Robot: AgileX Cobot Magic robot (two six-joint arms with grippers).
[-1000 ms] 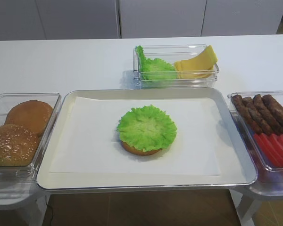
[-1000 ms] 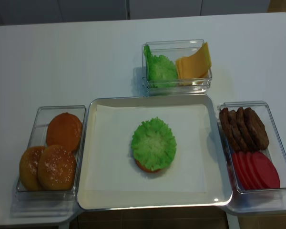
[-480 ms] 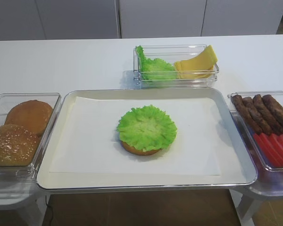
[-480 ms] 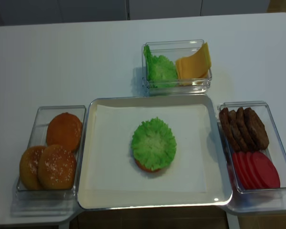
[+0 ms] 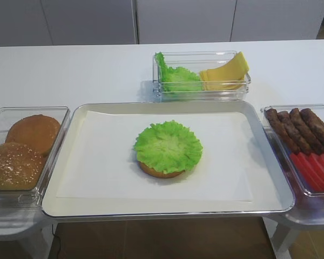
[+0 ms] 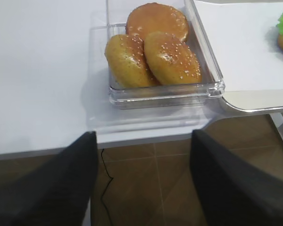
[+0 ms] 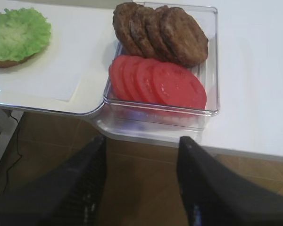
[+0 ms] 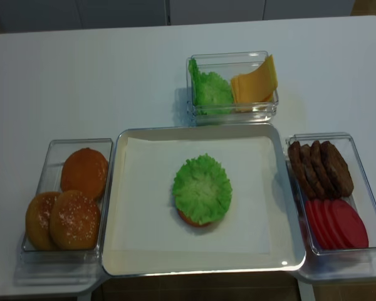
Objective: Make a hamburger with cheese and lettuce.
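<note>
The hamburger bun half (image 5: pixel 161 172) sits in the middle of the paper-lined tray (image 5: pixel 151 205). A frilly green lettuce leaf (image 5: pixel 168 145) lies on top and covers it, so only its brown rim shows. Pale-yellow cheese slices (image 5: pixel 225 74) lean stacked in the clear container behind the tray. My right gripper (image 7: pixel 141 141) hangs open and empty off the table's front edge, in front of the tomato box. Off the same edge, by the bun box, my left gripper (image 6: pixel 144 136) is open and holds nothing. Neither gripper shows in the overhead views.
More lettuce (image 5: pixel 175 75) shares the back container with the cheese. Domed bun tops (image 6: pixel 155 47) fill the clear box left of the tray. Brown patties (image 7: pixel 160 33) and red tomato slices (image 7: pixel 158 84) fill the box on the right. Brown floor lies below the table edge.
</note>
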